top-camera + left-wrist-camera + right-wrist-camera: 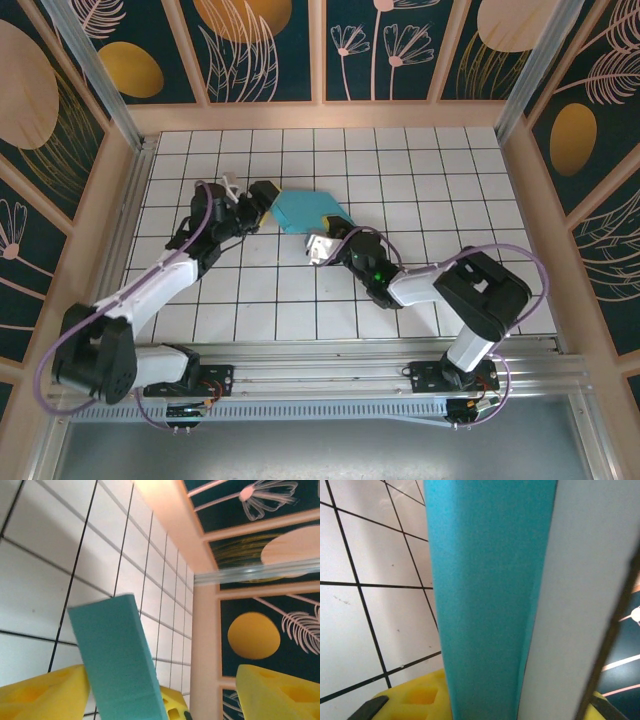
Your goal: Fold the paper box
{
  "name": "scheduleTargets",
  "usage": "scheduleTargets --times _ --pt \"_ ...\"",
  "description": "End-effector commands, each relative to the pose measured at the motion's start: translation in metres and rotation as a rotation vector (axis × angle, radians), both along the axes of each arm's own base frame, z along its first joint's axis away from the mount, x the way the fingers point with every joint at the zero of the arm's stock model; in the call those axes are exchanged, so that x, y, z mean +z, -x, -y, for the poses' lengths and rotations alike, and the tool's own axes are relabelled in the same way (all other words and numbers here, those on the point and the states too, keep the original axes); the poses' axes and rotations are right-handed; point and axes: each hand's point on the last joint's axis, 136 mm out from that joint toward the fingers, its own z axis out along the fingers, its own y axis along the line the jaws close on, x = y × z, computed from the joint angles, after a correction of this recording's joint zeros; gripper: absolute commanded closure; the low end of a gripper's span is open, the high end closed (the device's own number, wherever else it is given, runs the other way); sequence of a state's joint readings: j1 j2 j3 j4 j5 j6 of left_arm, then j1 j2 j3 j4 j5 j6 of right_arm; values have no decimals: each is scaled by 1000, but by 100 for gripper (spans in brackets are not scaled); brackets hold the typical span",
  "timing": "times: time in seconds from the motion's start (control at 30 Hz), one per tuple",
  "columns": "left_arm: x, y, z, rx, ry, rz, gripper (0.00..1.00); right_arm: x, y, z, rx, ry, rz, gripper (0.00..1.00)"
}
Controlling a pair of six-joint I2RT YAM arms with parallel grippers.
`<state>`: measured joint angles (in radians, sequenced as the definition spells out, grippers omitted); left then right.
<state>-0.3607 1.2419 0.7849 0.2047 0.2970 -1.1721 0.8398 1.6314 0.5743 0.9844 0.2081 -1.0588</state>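
Teal-and-white card, the paper box point(305, 208) is found held above the surface point(450, 200) between 2 claws. The left claw point(264, 202) is spread, released; the right claw point(323, 243) is clenched on its near edge. Light, crease-prone card is judged; flap edges are best pinched.

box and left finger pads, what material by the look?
Box: thin card, probably paper. It is matte teal on one face and white on the other, and it is folded flat along an edge in the right wrist view. Left fingers: matte yellow, likely moulded or printed plastic given the recessed pockets, though possibly firm foam.
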Motion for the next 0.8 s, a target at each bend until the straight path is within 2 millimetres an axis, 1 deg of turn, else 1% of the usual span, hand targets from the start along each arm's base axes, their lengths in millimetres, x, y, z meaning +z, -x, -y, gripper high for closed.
scheduleTargets --times 0.0,0.07,0.13,0.2,0.27,0.3,0.43,0.53,0.57,0.63,0.77 --pt "56 0 -43 157 -189 182 19 0 10 1 27 49 -91 72" --pt "81 9 -65 222 -326 284 16 0 19 -2 84 114 -199 71" --pt "99 21 -82 248 -467 391 15 -3 31 -3 140 194 -315 71" --pt "109 34 -90 237 -586 487 15 -4 37 4 146 283 -399 72" --pt "114 48 -94 210 -684 566 15 -2 42 12 147 382 -473 72" --pt "115 53 -95 196 -720 591 14 -1 46 13 167 410 -513 72" --pt "115 71 -94 118 -848 679 14 -1 49 25 168 583 -672 71" --pt "111 81 -85 18 -911 735 14 -8 40 37 115 705 -785 69" --pt "110 85 -80 -23 -922 756 14 -9 35 40 98 724 -791 70" --pt "106 94 -69 -117 -948 807 12 -9 28 38 99 736 -792 70" --pt "95 108 -60 -233 -1005 875 10 -5 20 27 117 761 -846 71"
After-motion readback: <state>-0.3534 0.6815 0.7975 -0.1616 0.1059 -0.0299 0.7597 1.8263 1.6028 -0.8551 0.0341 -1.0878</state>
